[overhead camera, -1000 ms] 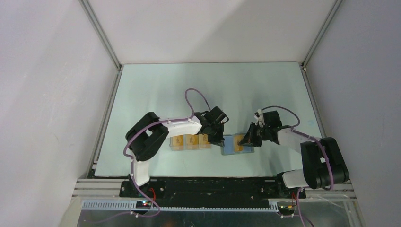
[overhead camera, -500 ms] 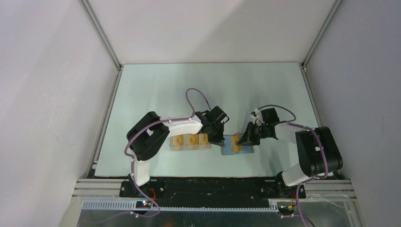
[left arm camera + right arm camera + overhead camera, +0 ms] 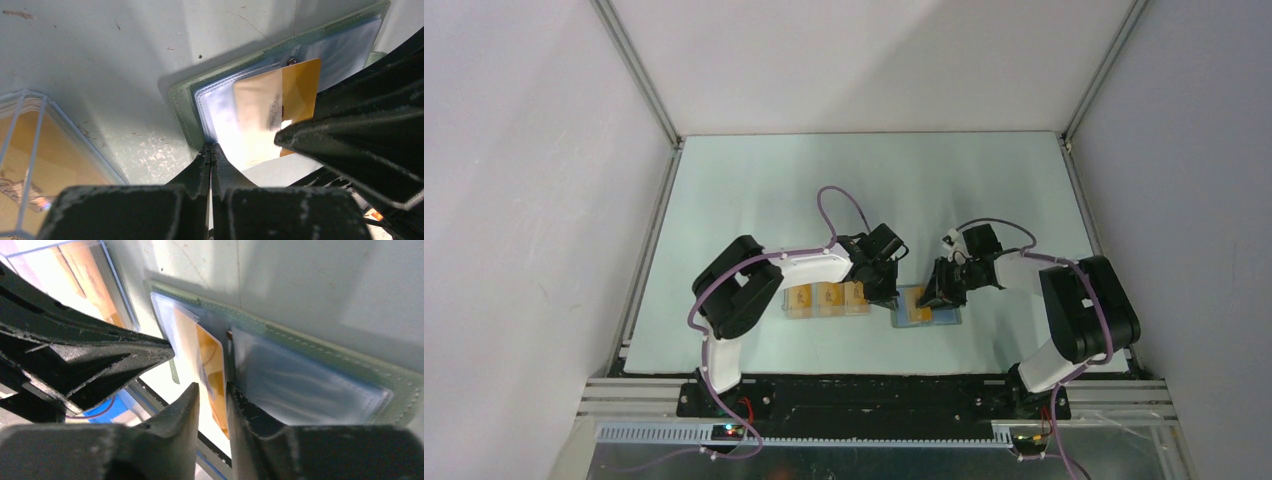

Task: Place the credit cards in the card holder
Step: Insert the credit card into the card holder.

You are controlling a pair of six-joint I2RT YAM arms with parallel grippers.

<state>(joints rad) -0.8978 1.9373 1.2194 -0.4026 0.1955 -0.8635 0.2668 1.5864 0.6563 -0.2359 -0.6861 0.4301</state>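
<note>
The card holder [image 3: 905,318] lies open on the table, its grey-green rim [image 3: 182,107] around a light blue inside with clear pockets. One orange credit card [image 3: 280,95] lies on it, its left half under a clear pocket; it also shows in the right wrist view [image 3: 210,355]. My left gripper [image 3: 211,146] is shut, its tips resting on the holder's near left edge. My right gripper [image 3: 212,386] is narrowly open, with the card's free end showing between its fingertips. More cards [image 3: 828,297] sit in the clear box.
A clear plastic box [image 3: 787,303] with several orange cards stands just left of the card holder, close to my left gripper [image 3: 889,297]. My right gripper [image 3: 932,298] has its fingertips at about the holder's middle. The two grippers are close together.
My right gripper has shifted left across the card holder, and the card has moved left with it. My left gripper has stayed in place.
</note>
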